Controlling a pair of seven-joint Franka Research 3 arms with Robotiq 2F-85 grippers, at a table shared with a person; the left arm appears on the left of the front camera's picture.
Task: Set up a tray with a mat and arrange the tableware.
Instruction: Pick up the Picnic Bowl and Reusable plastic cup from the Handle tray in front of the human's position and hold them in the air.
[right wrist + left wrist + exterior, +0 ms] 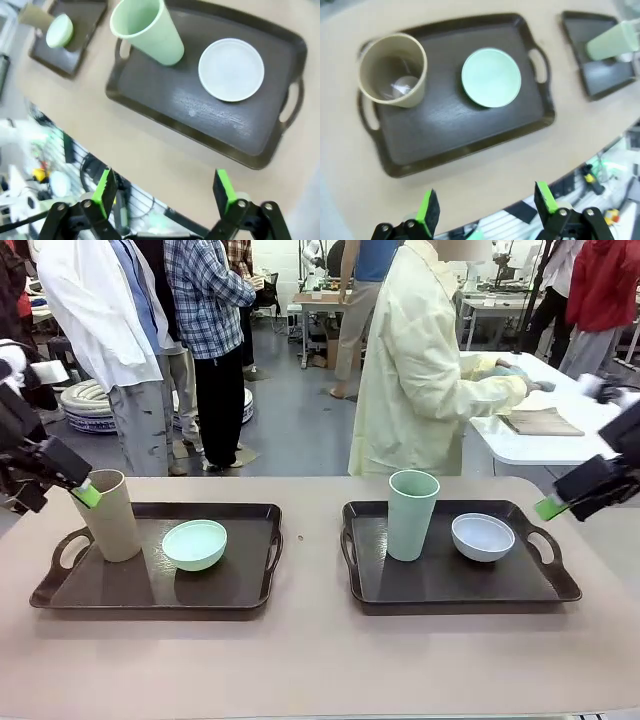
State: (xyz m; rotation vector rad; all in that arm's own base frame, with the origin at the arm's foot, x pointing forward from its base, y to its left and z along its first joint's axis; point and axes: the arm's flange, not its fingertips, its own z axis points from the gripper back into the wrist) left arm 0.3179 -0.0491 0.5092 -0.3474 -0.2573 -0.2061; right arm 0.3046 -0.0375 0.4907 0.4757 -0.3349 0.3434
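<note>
Hanging over the near side of the bench (320,660), the left gripper (487,200) and right gripper (162,187) both have their fingers spread wide and hold nothing.

Each looks down on a dark tray. The left tray (150,590) carries the tan cup (108,515) with the mint bowl (194,544) just beside it. The right tray (440,585) carries the sage cup (411,515) and the white bowl (483,536).

Both cups stand upright, long axis vertical and mouths up, and both bowls sit open side up. The trays run lengthwise across the bench, with handles at the ends.

I judge the tableware placed but the mat step undone (no mat shows under anything). Beyond, a person (420,370) stands at a white table by a flat tan piece (541,422), possibly the mat. The next move probably calls for lifting each cup by its wall to clear a tray.
</note>
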